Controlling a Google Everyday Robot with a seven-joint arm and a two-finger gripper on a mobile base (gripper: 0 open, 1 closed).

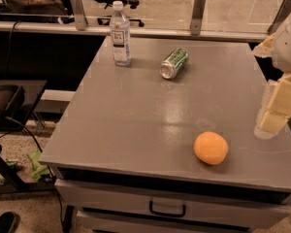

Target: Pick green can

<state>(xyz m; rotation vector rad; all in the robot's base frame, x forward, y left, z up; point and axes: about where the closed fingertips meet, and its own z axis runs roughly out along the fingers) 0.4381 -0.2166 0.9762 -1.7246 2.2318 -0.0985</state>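
The green can [174, 62] lies on its side on the grey table [136, 115], toward the back middle, its silver end facing front-left. My gripper [276, 106] is at the right edge of the view, above the table's right side, well away from the can to its front right. Nothing shows in it.
A clear plastic water bottle [120, 34] with a white cap stands upright left of the can. An orange [211, 148] sits near the table's front right. A drawer with a handle [167, 209] is below the front edge. A glass partition runs behind the table.
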